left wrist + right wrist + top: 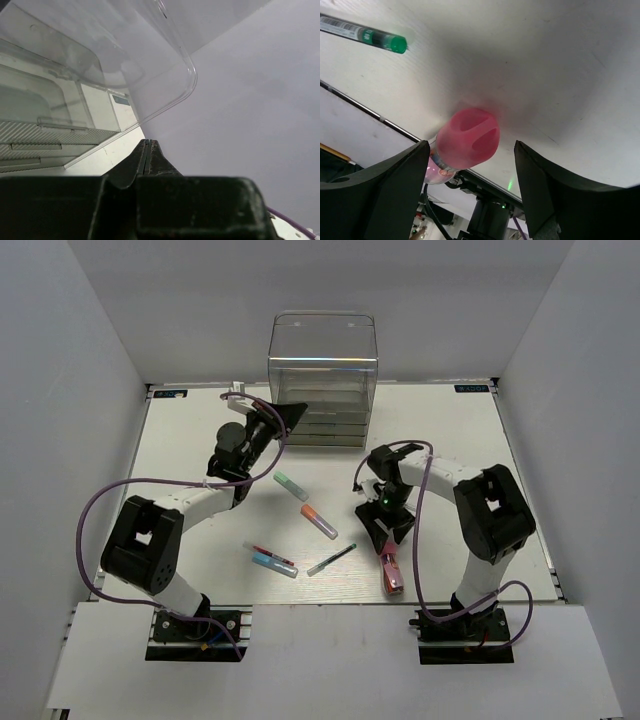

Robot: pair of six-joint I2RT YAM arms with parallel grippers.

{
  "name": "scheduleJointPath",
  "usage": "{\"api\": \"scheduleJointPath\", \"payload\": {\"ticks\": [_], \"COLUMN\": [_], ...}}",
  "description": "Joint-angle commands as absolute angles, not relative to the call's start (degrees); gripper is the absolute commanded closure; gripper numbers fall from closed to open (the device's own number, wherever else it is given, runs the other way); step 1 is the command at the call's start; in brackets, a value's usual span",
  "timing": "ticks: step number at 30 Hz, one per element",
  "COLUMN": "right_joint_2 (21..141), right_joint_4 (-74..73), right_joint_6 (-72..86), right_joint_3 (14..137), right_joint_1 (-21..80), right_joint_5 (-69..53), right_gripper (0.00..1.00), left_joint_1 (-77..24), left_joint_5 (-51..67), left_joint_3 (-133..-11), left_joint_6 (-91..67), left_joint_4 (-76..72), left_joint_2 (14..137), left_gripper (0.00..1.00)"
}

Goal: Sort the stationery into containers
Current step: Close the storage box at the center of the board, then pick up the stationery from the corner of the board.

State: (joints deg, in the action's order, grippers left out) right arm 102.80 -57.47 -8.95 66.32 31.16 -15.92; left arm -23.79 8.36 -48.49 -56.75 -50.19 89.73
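Observation:
The clear container (322, 380) with stacked drawers stands at the back of the table. My left gripper (290, 412) is shut and empty by its lower left front corner; in the left wrist view the fingertips (146, 143) press together below the box's rounded edge (190, 80). My right gripper (383, 540) is open over a red-pink marker (390, 573) near the front edge. In the right wrist view that marker's pink cap (467, 137) sits between the spread fingers (395, 185), close to the left one. A green-capped pen (365, 35) lies beyond.
Loose on the table lie a green-capped marker (291, 485), an orange-capped marker (319, 521), a red pen beside a blue marker (270, 558), and a thin dark pen (331, 560). White walls enclose the table on three sides.

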Motion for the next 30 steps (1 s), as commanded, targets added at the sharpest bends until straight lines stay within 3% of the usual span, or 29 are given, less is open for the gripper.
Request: {"api": "scheduleJointPath", "payload": {"ticks": [1,10,20,24,27,30], "right_joint_2": [104.1,105.6,109.9,110.5,109.5,108.9], "right_joint_4": [-59.3,-58.5,-58.4,-59.1,-59.7,-61.1], "right_joint_6": [-6.5,-5.6,-5.3,-5.7,-6.4,-7.6], "right_joint_3": [68.3,67.5,67.5,68.0,68.6,70.0], "right_joint_1": [32.5,34.0,35.4,35.9,35.9,35.5], "right_joint_5": [-13.8,-12.7,-12.5,-12.8,-15.0,-17.7], "right_gripper": [0.26,0.27,0.38,0.60,0.81,0.97], "left_joint_1": [-23.4,-23.4,-23.4,-23.4,-23.4,-23.4], "left_joint_5": [8.2,8.2,7.6,7.6,7.6,7.1], "left_joint_3": [-48.1,-47.5,-45.4,-44.7,-43.6,-43.1], "left_joint_6": [-55.6,-55.6,-55.6,-56.2,-56.9,-58.5], "left_joint_4": [-51.7,-52.2,-52.7,-52.7,-52.2,-51.7], "left_joint_2": [87.0,87.0,86.5,86.0,86.0,87.3], "left_gripper": [0.94,0.94,0.92,0.84,0.64,0.56]}}
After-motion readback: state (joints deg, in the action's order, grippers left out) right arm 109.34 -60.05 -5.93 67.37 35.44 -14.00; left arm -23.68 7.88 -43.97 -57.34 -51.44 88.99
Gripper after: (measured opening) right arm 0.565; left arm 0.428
